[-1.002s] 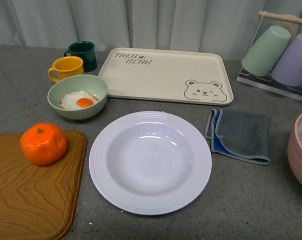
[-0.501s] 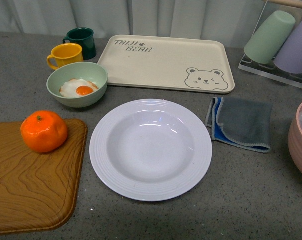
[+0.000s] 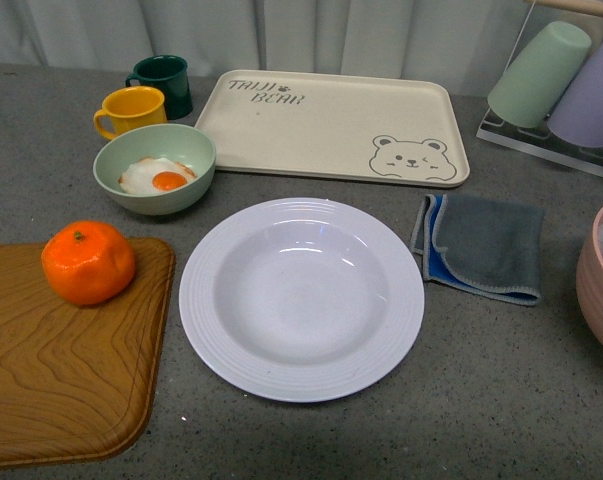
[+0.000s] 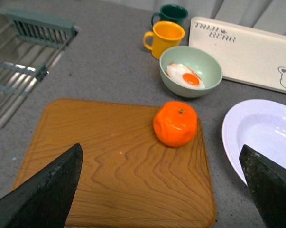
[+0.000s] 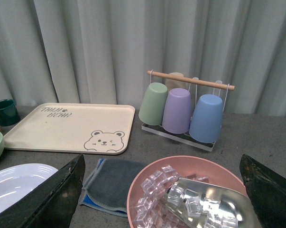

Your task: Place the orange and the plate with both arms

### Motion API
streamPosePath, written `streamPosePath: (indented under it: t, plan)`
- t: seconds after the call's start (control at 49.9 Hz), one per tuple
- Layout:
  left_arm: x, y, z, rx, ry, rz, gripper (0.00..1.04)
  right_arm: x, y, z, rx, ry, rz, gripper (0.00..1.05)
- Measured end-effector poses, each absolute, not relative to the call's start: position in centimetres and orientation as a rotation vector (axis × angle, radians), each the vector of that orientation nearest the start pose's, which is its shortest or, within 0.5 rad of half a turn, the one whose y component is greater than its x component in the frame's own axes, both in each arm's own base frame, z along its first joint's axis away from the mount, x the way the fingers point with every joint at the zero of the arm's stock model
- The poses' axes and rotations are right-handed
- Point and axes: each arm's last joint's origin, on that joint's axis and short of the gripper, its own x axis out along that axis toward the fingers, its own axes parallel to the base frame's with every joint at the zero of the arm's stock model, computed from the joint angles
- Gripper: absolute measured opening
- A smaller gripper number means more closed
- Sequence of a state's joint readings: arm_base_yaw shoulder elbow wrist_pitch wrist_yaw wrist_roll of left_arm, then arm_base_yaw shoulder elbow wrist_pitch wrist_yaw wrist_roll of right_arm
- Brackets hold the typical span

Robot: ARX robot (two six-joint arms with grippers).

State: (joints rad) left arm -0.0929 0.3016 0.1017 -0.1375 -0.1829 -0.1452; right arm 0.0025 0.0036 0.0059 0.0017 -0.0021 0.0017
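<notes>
Left gripper (image 4: 161, 153) hung spread wide short of the orange (image 4: 175, 123), apparently to straddle it; right gripper (image 5: 161, 160), equally spread, hovered off beside the plate (image 3: 199, 300), nothing yet grasped.

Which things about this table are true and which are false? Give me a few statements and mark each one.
1. The orange sits on the wooden board. True.
2. The plate holds the fried egg. False: the plate is empty; the egg lies in the green bowl.
3. A gripper is clamping the orange. False: the left gripper is open, its fingers wide apart and clear of the orange.
4. The bear-print tray has nothing on it. True.
5. In the front view, the gray cloth lies left of the plate. False: it lies to the plate's right.
</notes>
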Motion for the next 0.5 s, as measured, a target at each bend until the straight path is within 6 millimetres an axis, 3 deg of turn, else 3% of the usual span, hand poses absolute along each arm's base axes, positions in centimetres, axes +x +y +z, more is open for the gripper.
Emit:
streamPosePath:
  t: [0.281, 0.501]
  plan:
    - [16.3, -2.4, 15.8, -0.131, 0.435, 0.01, 0.98, 9.8, 0.0, 16.5, 0.002, -0.004, 0.005, 0.95]
    - [22.0, -3.2, 13.4, -0.117, 0.54, 0.003, 0.98, 9.8, 0.0, 16.5, 0.002, -0.004, 0.005, 0.95]
